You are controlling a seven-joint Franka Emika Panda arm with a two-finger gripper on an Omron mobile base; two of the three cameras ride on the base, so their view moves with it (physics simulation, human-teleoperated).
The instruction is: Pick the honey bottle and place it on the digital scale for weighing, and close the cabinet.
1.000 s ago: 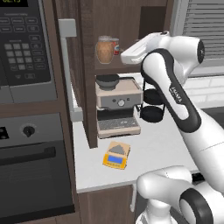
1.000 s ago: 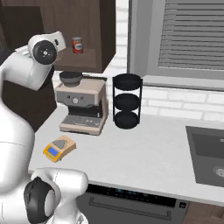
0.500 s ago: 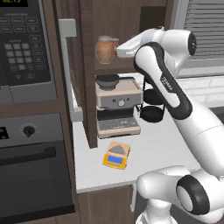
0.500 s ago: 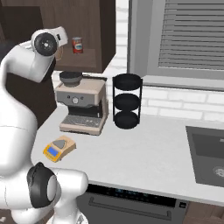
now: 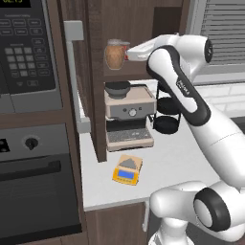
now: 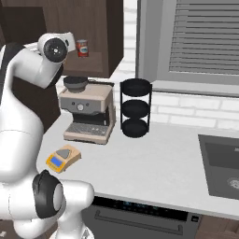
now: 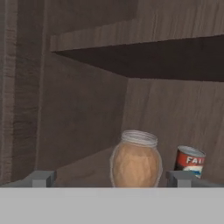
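The honey bottle [image 5: 115, 55] stands on the lower shelf of the open cabinet [image 5: 94, 86], an amber jar with a pale lid. My gripper [image 5: 128, 52] is level with it, just to its right, reaching into the shelf. In the hand view the honey bottle [image 7: 135, 162] stands ahead between my open fingertips [image 7: 41, 178], a little right of centre, and nothing is held. The yellow digital scale [image 5: 128, 170] lies on the counter in front of the espresso machine; the digital scale [image 6: 63, 158] is bare on top. My arm hides the jar in the right base view.
A red can [image 7: 189, 161] stands just right of the jar. The cabinet door with its grey bar handle [image 5: 74, 76] stands open over the counter's left end. A beige espresso machine [image 5: 129, 115] and a black tiered rack [image 6: 136, 107] sit below; a sink [image 6: 224, 163] lies far right.
My hand has swung left and forward into the cabinet, closing in on the honey bottle. The jaws stayed open. Nothing else moved.
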